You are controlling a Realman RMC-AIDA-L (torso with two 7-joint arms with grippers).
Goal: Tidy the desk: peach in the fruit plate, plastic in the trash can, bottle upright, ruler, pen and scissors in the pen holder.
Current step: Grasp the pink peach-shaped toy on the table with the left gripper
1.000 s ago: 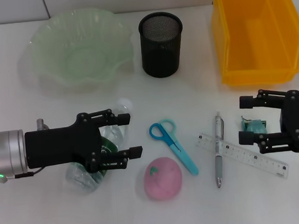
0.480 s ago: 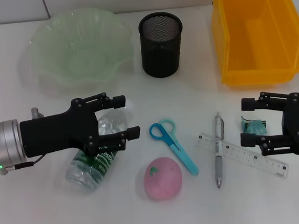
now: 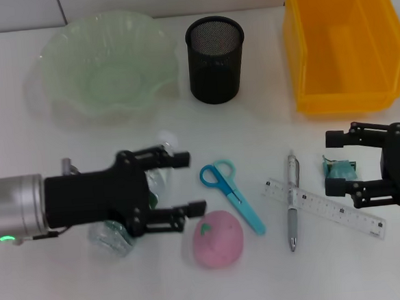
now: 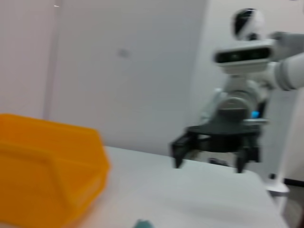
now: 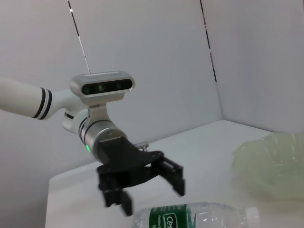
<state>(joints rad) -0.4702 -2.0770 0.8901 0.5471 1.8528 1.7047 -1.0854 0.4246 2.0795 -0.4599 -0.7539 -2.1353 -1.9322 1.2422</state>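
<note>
On the white table, the left gripper reaches in from the left edge of the frame at mid-height, its jaws spread wide above a clear plastic water bottle that lies on its side beneath it. The jaws hold nothing; the bottle's white cap shows just past the upper finger. In the right wrist view the same bottle lies flat with the gripper hovering behind it.

The right gripper sits at the right edge, jaws open, held well above a small teal piece of plastic that rests on the table.

A pink peach lies at lower centre, just beside the left gripper's lower finger. Blue-handled scissors lie to its upper right. A grey pen lies near the scissors, crossing over a clear ruler that runs diagonally toward the lower right.

Along the top of the frame stand a pale green wavy fruit plate at upper left, a black mesh pen holder in the middle, and a yellow bin at upper right.
</note>
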